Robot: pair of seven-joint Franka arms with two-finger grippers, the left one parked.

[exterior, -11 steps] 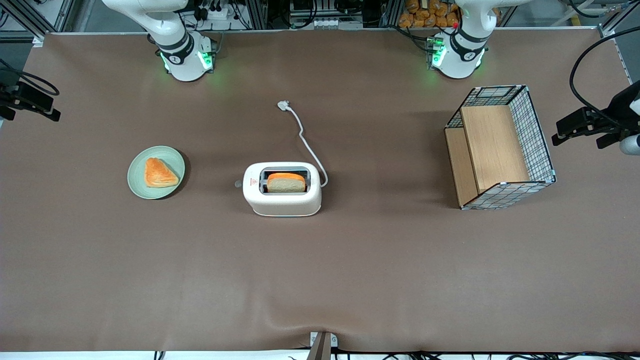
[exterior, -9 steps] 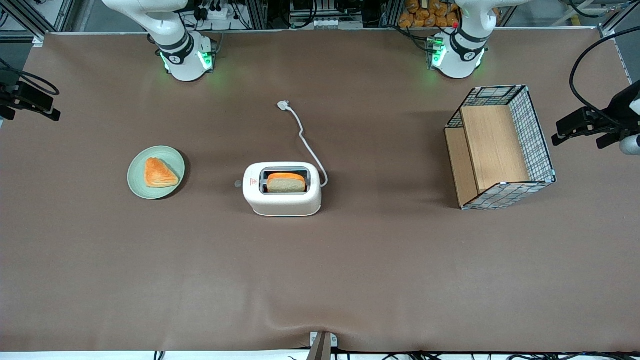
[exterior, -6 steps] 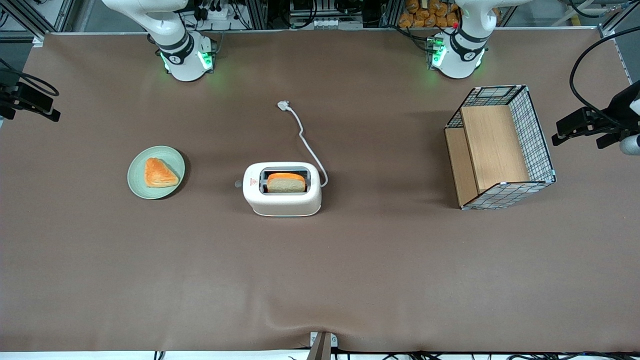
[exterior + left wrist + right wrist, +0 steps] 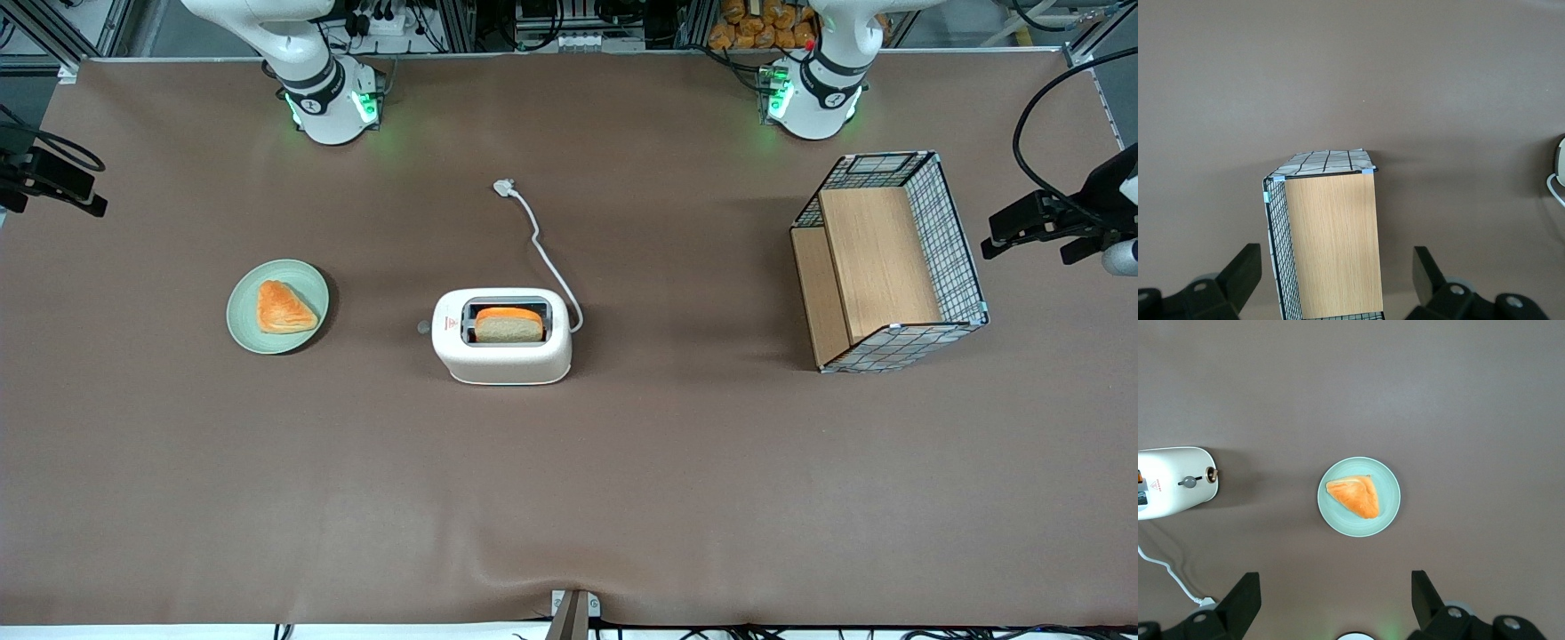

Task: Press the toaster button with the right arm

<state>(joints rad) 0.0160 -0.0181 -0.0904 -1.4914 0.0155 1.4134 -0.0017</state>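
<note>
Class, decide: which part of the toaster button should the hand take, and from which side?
The grey toaster button juts from the toaster's narrow end facing the plate; come from above at that end. The hand hovers open over the plate.

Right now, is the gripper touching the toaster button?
No, the open gripper hangs high above the green plate, well apart from the toaster button on the toaster.
</note>
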